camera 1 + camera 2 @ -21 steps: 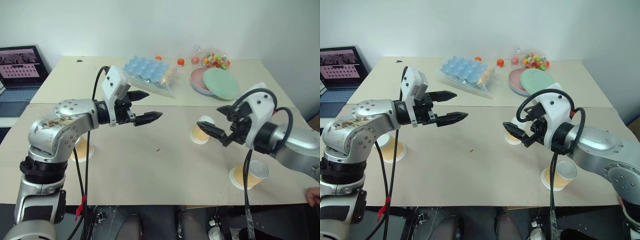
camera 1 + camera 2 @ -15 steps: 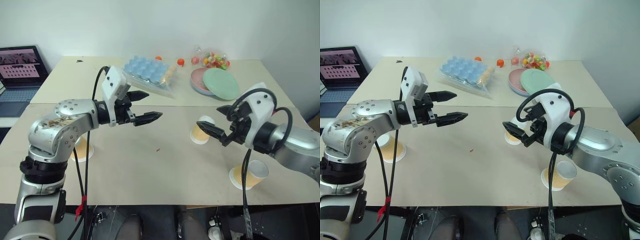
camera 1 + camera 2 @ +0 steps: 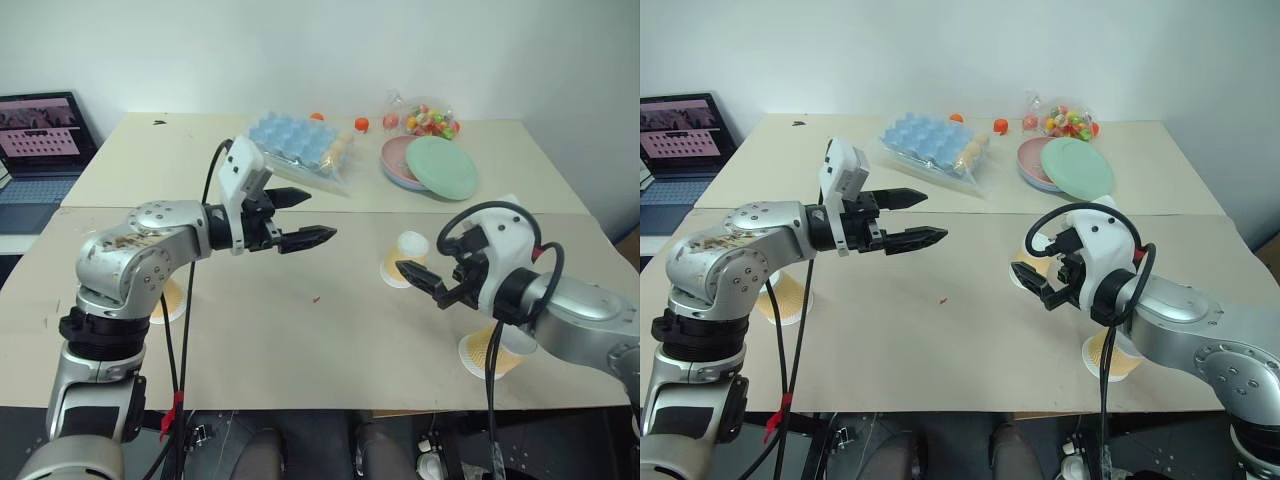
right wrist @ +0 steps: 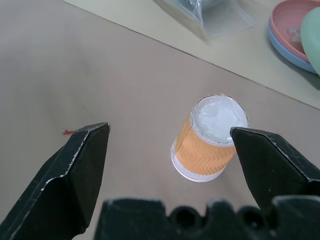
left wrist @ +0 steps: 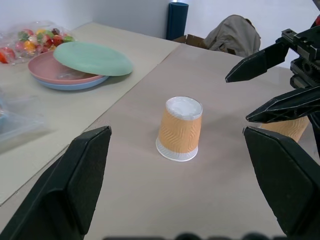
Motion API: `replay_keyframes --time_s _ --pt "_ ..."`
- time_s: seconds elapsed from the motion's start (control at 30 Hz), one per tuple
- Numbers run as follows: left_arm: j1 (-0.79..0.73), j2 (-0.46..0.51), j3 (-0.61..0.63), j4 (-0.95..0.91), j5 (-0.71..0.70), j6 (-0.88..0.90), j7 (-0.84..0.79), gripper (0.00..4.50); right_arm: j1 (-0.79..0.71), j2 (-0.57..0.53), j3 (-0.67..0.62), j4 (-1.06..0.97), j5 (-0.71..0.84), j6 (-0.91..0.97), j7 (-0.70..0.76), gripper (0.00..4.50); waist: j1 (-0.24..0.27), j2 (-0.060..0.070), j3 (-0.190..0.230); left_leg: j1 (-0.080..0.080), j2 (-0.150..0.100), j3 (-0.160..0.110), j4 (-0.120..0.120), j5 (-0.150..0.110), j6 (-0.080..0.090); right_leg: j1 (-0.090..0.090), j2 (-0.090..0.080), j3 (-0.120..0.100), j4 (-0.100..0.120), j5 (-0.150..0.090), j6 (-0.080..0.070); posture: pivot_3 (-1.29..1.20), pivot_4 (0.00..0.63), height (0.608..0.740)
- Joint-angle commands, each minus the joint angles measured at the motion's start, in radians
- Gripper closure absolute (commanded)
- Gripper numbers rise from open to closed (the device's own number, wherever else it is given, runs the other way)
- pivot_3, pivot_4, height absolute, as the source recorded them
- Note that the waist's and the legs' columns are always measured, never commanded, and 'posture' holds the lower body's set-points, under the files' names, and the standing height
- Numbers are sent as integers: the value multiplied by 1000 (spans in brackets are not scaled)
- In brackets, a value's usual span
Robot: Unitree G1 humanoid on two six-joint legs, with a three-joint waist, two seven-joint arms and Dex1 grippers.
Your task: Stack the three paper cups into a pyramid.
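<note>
One paper cup (image 3: 403, 258) stands upside down right of the table's middle, also seen in the left wrist view (image 5: 180, 128) and the right wrist view (image 4: 210, 137). A second cup (image 3: 497, 350) sits near the front right edge, partly hidden behind my right arm. The third cup (image 3: 165, 298) is at the left, half hidden behind my left arm. My left gripper (image 3: 318, 217) hovers open over the table's middle, pointing at the upside-down cup. My right gripper (image 3: 418, 283) is open just in front of that cup, holding nothing. No cup rests on another.
At the back of the table lie a blue egg tray in a plastic bag (image 3: 300, 145), stacked pink and green plates (image 3: 430, 165) and a bag of sweets (image 3: 425, 118). A laptop (image 3: 40, 140) stands at the far left. A small red speck (image 3: 316, 298) lies mid-table.
My left arm has reached further right toward the table's middle. My right gripper has sunk lower and come nearer the front of the upside-down cup. Both stay open.
</note>
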Motion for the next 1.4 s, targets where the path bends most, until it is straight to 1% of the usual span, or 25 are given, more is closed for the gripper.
replay_keyframes --time_s 0.03,0.27,0.47,0.73,1.0,1.4 --pt "-42 -11 14 -18 -12 3 3 0 -32 0 9 24 -94 -4 20 27 1 0 0 0 0 0 0 0 0 0 0 0 0 0 0 0 150 736" --pt "-36 -11 13 -32 -4 6 6 0 -169 80 112 152 -284 -30 120 27 -4 0 0 1 0 0 0 0 0 0 1 1 1 0 0 0 150 736" --pt "-27 -8 24 -53 -12 17 22 0 -224 148 168 229 -425 -52 218 27 0 0 0 0 0 0 0 0 0 0 0 1 1 0 0 0 150 736" --pt "-17 -7 41 -85 -24 44 44 0 -219 221 187 278 -560 -78 323 27 1 0 0 0 0 0 0 0 0 0 0 0 1 1 0 0 150 736" --pt "-7 -1 50 -101 -38 54 56 0 -213 229 164 356 -685 -132 411 27 0 0 0 1 0 0 0 0 0 0 0 0 1 1 0 0 150 736" --pt "-10 0 49 -105 -46 58 66 0 -179 271 159 382 -781 -159 472 27 -1 0 0 1 0 0 0 0 0 0 0 0 2 1 -1 0 150 736"
